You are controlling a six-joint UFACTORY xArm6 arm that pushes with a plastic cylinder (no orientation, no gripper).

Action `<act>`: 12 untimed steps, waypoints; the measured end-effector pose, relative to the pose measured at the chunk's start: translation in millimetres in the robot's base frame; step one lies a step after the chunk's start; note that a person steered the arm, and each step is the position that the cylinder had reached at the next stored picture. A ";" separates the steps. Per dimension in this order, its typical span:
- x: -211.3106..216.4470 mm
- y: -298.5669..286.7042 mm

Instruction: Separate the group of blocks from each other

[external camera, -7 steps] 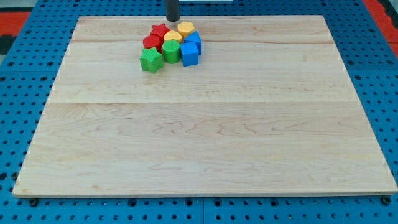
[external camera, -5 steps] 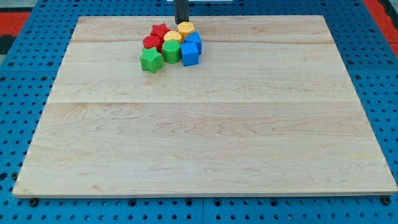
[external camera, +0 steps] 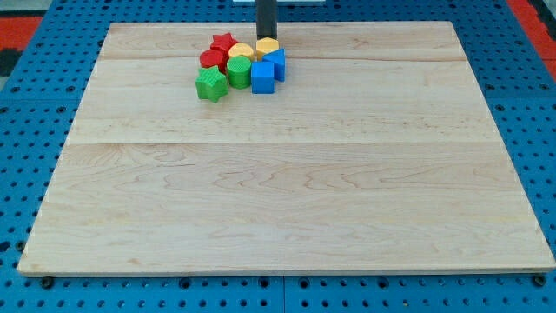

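Note:
Several blocks sit packed together near the view's top, left of centre, on the wooden board. A red star and a red block are at the group's left. Two yellow blocks are at its top. A green block is in the middle and a green star at the lower left. Two blue blocks are at the right. My tip touches the top edge of the right yellow block.
The board lies on a blue perforated surface that shows on all sides. The board's top edge is just above the block group.
My tip has moved to the view's right and slightly down, onto the right yellow block. That block and the blue blocks have shifted a little.

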State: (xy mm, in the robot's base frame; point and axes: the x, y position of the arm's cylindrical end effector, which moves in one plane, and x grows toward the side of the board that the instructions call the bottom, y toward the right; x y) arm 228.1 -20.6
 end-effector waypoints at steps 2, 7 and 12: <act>15.5 11.3; 177.9 -15.9; 74.0 -63.9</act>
State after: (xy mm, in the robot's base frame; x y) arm 302.1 -84.6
